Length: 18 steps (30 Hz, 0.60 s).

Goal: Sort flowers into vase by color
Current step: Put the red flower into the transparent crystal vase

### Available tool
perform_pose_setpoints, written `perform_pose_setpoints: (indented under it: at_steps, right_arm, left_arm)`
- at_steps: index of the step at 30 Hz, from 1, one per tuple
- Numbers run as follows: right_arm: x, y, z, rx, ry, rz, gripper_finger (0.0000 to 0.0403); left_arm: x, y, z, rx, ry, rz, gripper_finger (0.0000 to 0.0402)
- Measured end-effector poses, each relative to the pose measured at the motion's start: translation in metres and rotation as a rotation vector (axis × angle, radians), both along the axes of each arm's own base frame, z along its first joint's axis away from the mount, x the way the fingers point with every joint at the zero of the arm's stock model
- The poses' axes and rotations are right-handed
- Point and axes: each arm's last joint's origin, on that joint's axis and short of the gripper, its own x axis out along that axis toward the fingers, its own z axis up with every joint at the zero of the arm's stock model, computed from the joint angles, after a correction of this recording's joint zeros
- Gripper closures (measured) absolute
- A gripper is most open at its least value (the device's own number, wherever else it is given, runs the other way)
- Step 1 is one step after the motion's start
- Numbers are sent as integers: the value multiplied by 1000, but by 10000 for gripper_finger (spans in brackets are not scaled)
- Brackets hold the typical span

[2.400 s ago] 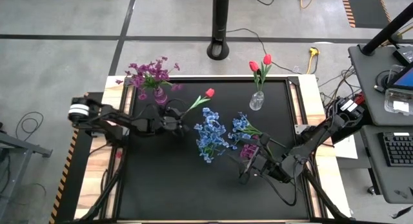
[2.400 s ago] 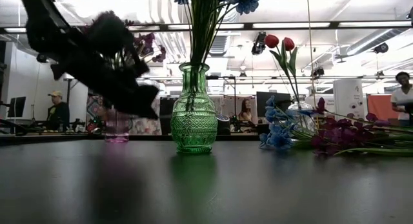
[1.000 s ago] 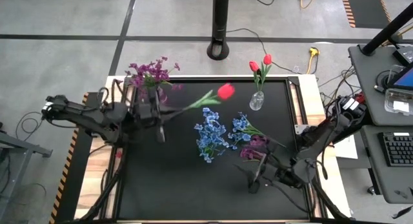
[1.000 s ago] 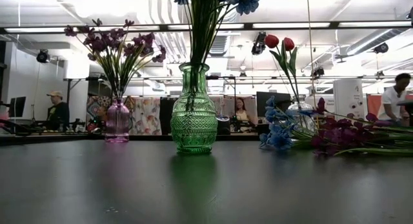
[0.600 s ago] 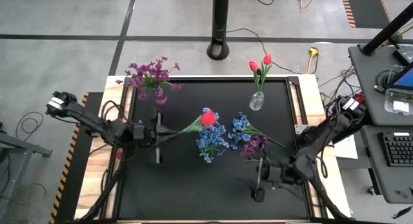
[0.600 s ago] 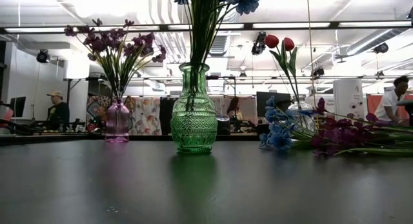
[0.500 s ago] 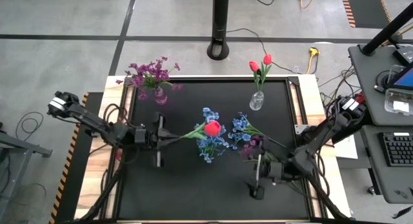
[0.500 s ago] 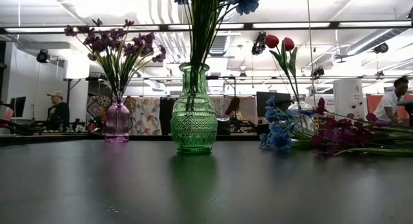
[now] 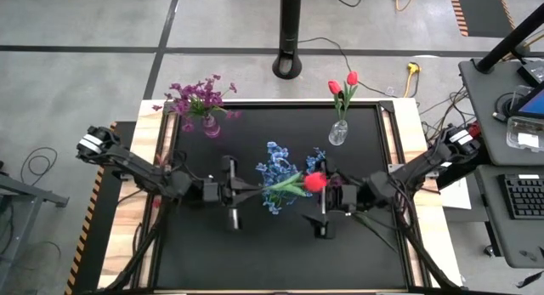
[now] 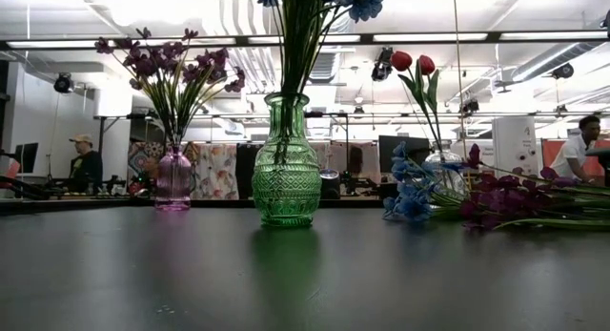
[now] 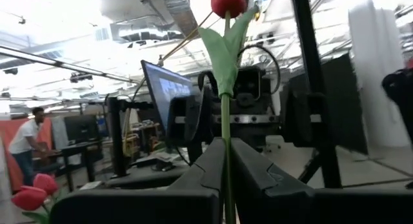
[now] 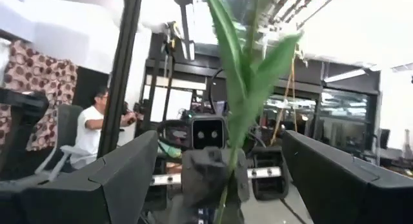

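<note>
A red tulip [image 9: 314, 182] on a green stem is held level above the table's middle, its bud just right of the blue blossoms [image 9: 275, 172] that stand in the green vase [image 10: 286, 164]. My left gripper [image 9: 245, 192] is shut on its stem. My right gripper [image 9: 325, 201] faces it, open. Its fingers stand on either side of the tulip's leaves [image 12: 248, 75] without touching them. Purple flowers [image 9: 197, 97] stand in a pink vase [image 10: 174, 178]. Two red tulips [image 9: 343, 82] stand in a clear vase [image 9: 338, 133]. Loose blue [image 10: 410, 193] and purple [image 10: 510, 199] flowers lie on the table. My left gripper pinches the tulip's stem [image 11: 226, 156] between its two fingers, toward the stem's lower end. The fingers come level from the table's left and lie along the stem. The tulip juts out toward the table's right, bud [image 11: 227, 1] at the free end, lifted clear.
The black table top [image 9: 255, 261] has bare room along its near edge. The three vases stand across the far half and the middle. People [image 10: 84, 164] sit and stand at desks in the room behind. A black pole base [image 9: 289, 67] stands beyond the far edge.
My left gripper has carried the tulip from near the pink vase toward the table's right and near edge, so the bud now hangs just past the blue flowers. My right gripper has risen from the near right toward the middle and turned toward the tulip, staying open.
</note>
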Motion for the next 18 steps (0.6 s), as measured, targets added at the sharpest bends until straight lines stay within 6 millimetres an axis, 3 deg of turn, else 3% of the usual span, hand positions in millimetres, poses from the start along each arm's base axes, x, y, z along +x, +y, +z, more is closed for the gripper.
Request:
perform_pose_setpoints:
  at_steps: [10, 18]
  right_arm:
    - [9, -4, 15, -27, 35, 2, 118]
    - [12, -9, 22, -20, 24, -14, 187]
  left_arm:
    - [19, -8, 2, 1, 15, 13, 401]
    - [20, -9, 4, -25, 9, 3, 401]
